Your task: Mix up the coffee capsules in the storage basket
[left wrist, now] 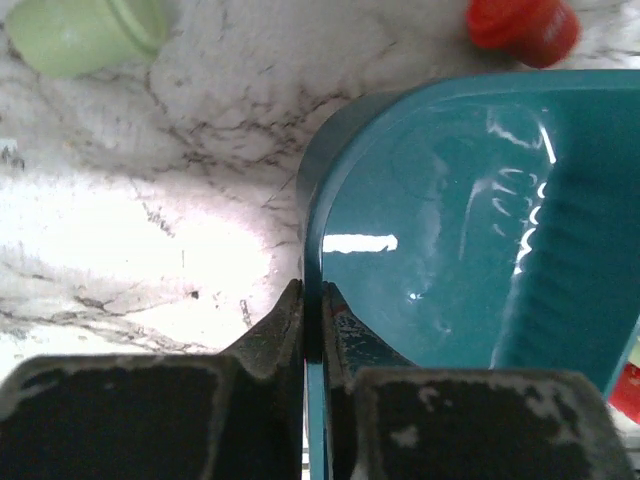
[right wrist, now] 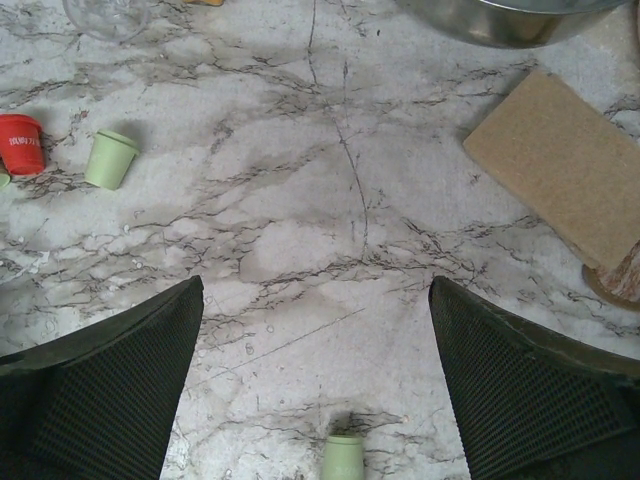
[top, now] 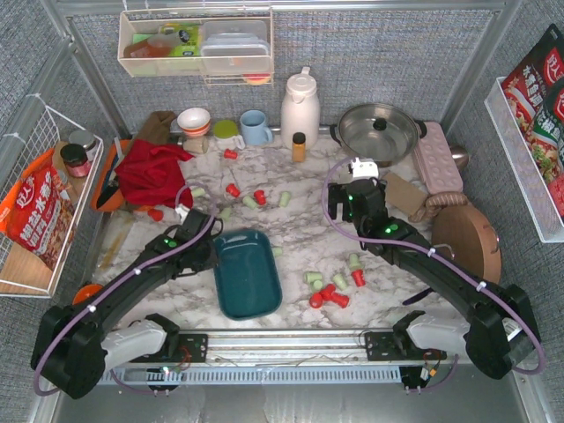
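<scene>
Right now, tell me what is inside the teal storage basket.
Nothing shows inside the storage basket: its floor is bare. The left gripper, shut on the rim, hides a sliver of that edge. The coffee capsules lie outside it.

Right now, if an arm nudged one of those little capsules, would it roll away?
Probably in a curve, not straight: the green capsule lies on its side and tapers. Small and plastic-looking, it likely skids easily on the smooth table.
</scene>
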Motion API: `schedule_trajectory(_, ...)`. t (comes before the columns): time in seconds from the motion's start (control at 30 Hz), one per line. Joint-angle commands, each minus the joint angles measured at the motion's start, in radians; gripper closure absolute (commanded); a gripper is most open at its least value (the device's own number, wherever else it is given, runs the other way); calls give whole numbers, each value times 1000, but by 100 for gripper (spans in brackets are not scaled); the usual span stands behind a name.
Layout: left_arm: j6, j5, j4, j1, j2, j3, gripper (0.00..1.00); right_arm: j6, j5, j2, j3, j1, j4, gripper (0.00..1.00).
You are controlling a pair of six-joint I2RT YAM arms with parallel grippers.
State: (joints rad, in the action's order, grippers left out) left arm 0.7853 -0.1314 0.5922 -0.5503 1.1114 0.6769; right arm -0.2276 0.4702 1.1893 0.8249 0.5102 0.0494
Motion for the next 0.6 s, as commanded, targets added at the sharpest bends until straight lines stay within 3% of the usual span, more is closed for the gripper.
schedule_trajectory(0.0, -47, 75, -61, -2, -36, 31, 88, -16, -15, -4, 12, 1, -10, 1)
schedule_trajectory(0.13, -97, 103, -43, -3, -78, 95, 97, -22, -32, -9, 27, 1, 11, 1)
schedule_trajectory(0.27, -170, 25, -15, -2, -111, 186, 100, -22, -90, -7, 53, 2, 25, 1)
schedule_trajectory(0.4, -298, -49, -147, -2, -126, 230, 100, -24, -158, 4, 64, 2, -1, 1)
schedule_trajectory(0.57, -446, -47, -405, -2, -91, 242, 100, -13, -303, 2, 74, 2, -42, 1)
